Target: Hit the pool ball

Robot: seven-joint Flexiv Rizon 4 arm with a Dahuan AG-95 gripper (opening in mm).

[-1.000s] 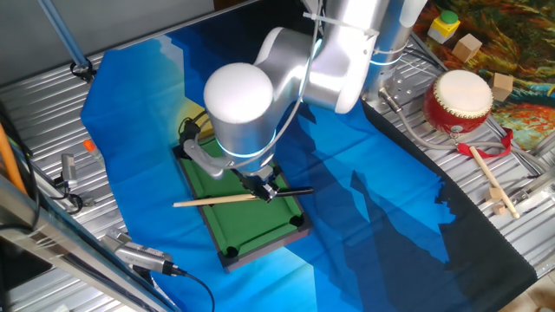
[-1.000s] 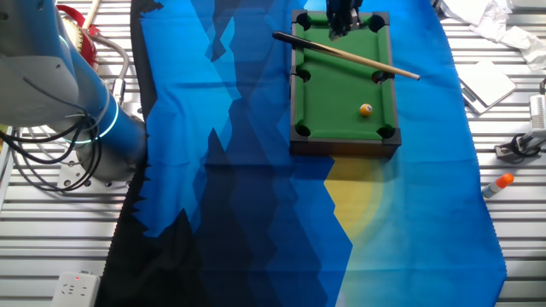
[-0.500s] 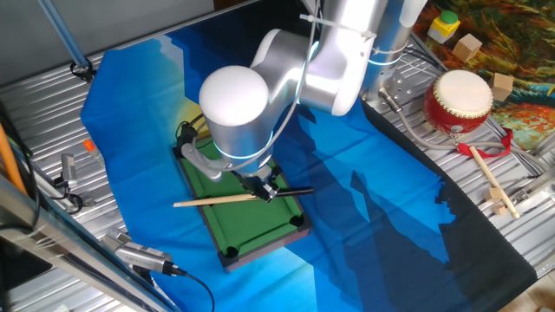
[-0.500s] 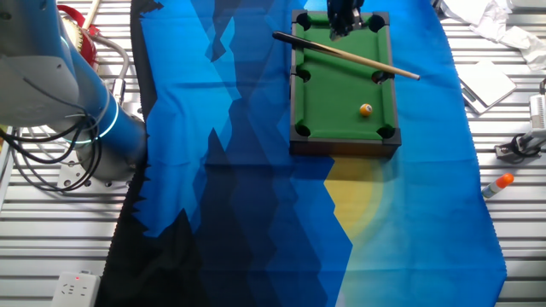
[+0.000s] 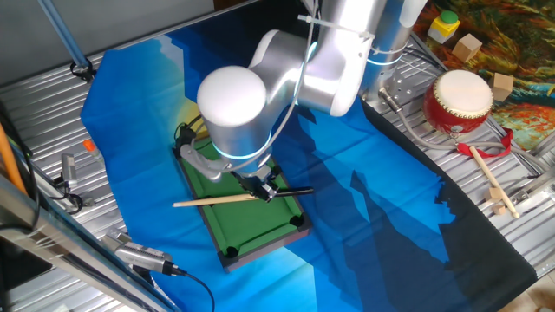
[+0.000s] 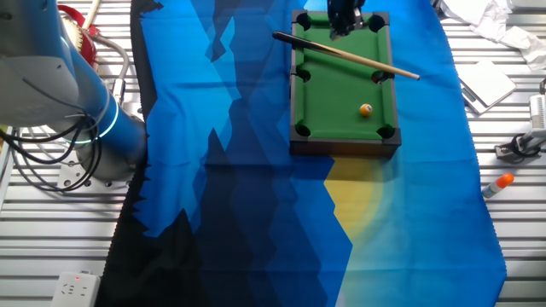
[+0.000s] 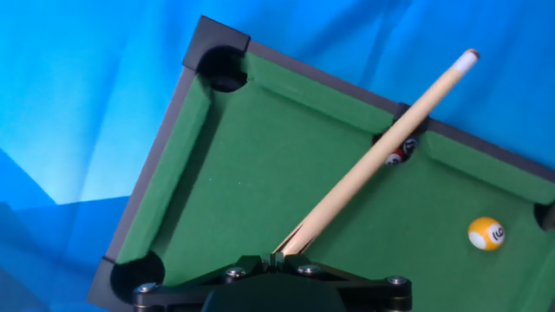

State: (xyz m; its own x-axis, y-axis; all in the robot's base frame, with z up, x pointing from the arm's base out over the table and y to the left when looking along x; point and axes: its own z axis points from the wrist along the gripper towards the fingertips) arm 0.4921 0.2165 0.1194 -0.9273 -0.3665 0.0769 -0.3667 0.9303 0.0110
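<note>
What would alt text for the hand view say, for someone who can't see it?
From just above the gripper, a wooden cue stick lying below it slants up and right across the green felt of a toy pool table. The orange-yellow pool ball sits apart, right of the cue. Two small balls, red and dark, lie in a side pocket.

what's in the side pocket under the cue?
Hand view: a red ball and a dark ball sit in that pocket, partly covered by the cue stick. Anything deeper is hidden.
</note>
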